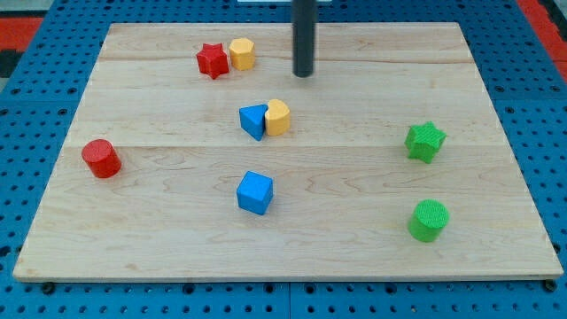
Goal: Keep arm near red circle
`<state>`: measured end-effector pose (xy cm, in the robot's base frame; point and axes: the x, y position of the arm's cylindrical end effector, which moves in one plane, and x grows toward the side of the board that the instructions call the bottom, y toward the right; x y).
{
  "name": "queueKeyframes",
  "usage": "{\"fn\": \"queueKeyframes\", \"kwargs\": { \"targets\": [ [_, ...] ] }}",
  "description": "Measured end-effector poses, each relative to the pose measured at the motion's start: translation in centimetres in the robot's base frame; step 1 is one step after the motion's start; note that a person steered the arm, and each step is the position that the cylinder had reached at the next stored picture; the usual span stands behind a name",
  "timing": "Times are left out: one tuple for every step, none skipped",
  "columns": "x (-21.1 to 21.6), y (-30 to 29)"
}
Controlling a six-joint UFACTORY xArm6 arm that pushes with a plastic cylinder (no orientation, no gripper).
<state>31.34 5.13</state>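
Rod far from the red circle, near the tabletop's top edge.

My tip (304, 74) has no fingers, so nothing spreads or pinches. The red circle (102, 159) stands at the view's left on the tabletop (354, 266), well apart; it looks light, stiff, easily slid by a nudge low on its side. The red star (212, 60), yellow block (242, 54) and blue-yellow pair (264, 120) flank the path without blocking it.

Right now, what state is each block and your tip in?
my tip: near the view's top, far from the red circle
red circle: alone, view's left
red star: beside yellow hexagon
blue triangle: touching yellow block
blue cube: alone
green star: alone
green circle: alone
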Motion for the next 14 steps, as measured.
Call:
{"fn": "queueKeyframes", "kwargs": {
  "targets": [
    [0.4, 7.8],
    [6.2, 10.2],
    [11.9, 6.9],
    [14.5, 0.0],
    [14.6, -1.5],
    [15.3, -3.9],
    [16.1, -5.9],
    [16.2, -8.6],
    [17.2, -9.3],
    [17.2, -9.0],
    [15.0, -14.6],
    [11.9, -22.5],
    [8.9, -30.4],
    [6.3, -35.6]
  ]
}}
